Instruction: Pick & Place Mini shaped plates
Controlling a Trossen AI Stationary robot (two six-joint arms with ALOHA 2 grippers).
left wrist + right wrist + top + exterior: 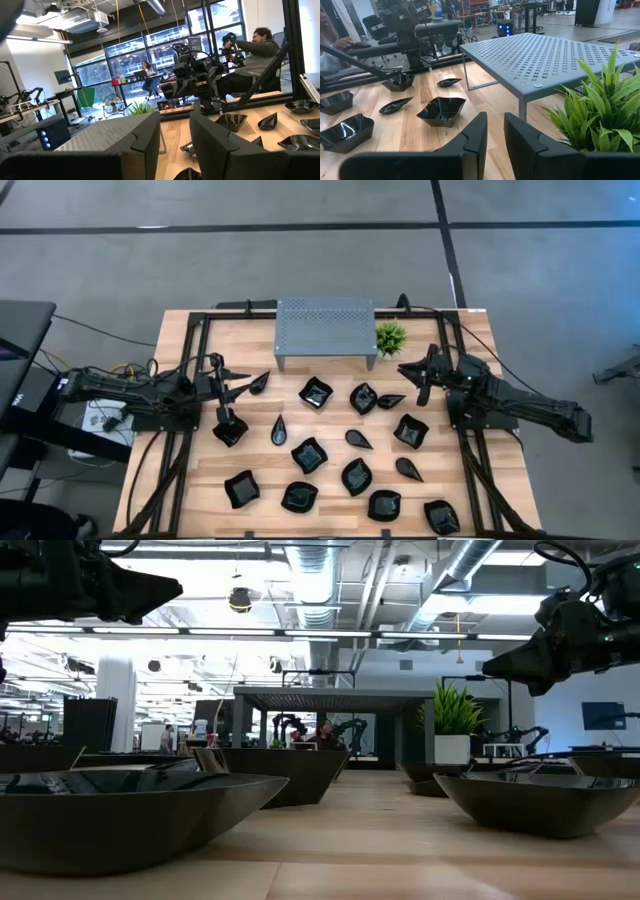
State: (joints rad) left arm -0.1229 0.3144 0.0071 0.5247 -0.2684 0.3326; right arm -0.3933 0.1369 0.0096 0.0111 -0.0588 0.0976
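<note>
Several small glossy black mini plates lie flat and scattered on the wooden table: wavy squares such as one (316, 392) and another (309, 455), and leaf shapes like one (359, 439). My left gripper (243, 383) hovers above the table's left side, open and empty, pointing right. A leaf plate (260, 382) lies just ahead of it, and a wavy plate (230, 430) lies nearer the near edge. My right gripper (403, 368) hovers at the far right, open and empty, pointing toward the stand. In the wrist views, both the left gripper (175, 137) and the right gripper (495, 131) show only air between their fingers.
A grey perforated metal stand (325, 330) stands at the far middle, with a small green plant (390, 337) beside its right end, close to my right gripper. Black frame rails (192, 360) run along both table sides. People sit in the room beyond the table (260, 47).
</note>
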